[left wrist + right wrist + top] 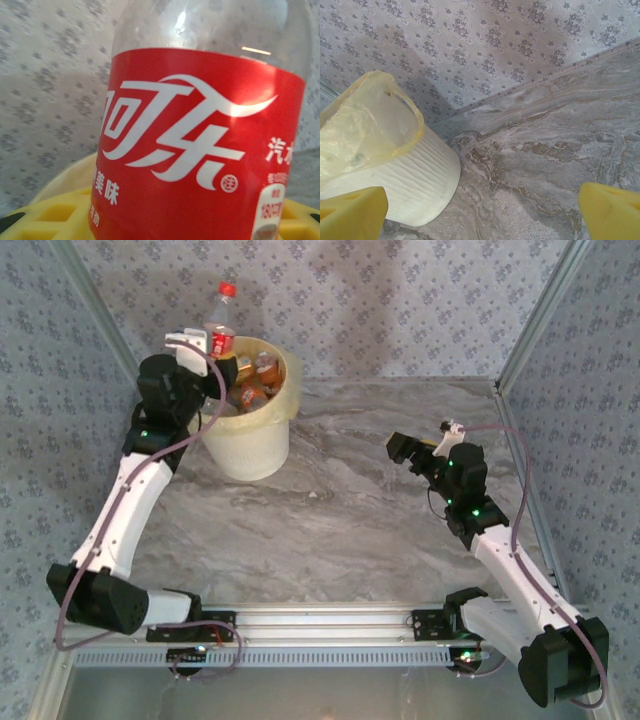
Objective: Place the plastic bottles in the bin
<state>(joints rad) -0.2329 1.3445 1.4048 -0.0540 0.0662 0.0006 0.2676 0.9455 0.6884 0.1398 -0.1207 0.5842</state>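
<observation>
Left claw is gripping seemingly the last bottle over the bin, already holding several bottles; right claw is hanging open, empty.

Right claw spread wide above the marble-look bench, its yellow fingertips at the bottom corners w/ bare bench surface showing between them. At frame-left stands the bin: cream, ribbed sides, upright, w/ a translucent yellowish bag folded over its rim; contents can't be made out. Behind, a grey floral-print wall meets the bench's far edge.
</observation>
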